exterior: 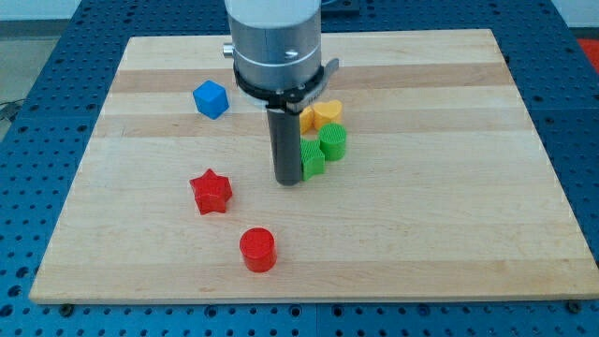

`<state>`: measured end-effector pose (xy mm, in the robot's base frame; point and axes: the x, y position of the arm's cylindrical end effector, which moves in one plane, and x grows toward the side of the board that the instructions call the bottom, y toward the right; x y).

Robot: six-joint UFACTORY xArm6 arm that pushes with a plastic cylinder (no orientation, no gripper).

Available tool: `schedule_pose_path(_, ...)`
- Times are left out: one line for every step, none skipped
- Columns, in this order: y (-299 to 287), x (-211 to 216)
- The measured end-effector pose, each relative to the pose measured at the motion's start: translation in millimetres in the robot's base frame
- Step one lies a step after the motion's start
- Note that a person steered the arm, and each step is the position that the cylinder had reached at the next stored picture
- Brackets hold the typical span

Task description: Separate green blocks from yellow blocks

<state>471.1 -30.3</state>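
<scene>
A green cylinder (pixel 333 141) and a second green block (pixel 312 158), shape unclear, stand together near the board's middle. A yellow block (pixel 322 114), heart-like in shape, lies just above them and touches the green cylinder. My dark rod comes down from the grey arm head (pixel 274 42). My tip (pixel 288 181) rests on the board right against the left side of the second green block. The rod hides part of that block and the left part of a second yellow block.
A blue cube (pixel 211 98) lies at the upper left. A red star (pixel 211 191) and a red cylinder (pixel 256 249) lie at the lower left. The wooden board (pixel 449 206) sits on a blue perforated table (pixel 580 56).
</scene>
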Motion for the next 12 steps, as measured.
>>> schedule_pose_path(38.3,-1.5)
schedule_pose_path(90.5,-3.4)
schedule_pose_path(106.8,-7.3)
schedule_pose_path(103.2,-3.5)
schedule_pose_path(73.4,6.1)
schedule_pose_path(42.5,12.7)
schedule_pose_path(30.2,6.9)
schedule_pose_path(32.4,-21.6)
schedule_pose_path(54.3,-43.4)
schedule_pose_path(79.4,-40.5)
schedule_pose_path(112.5,-48.3)
schedule_pose_path(121.7,-52.6)
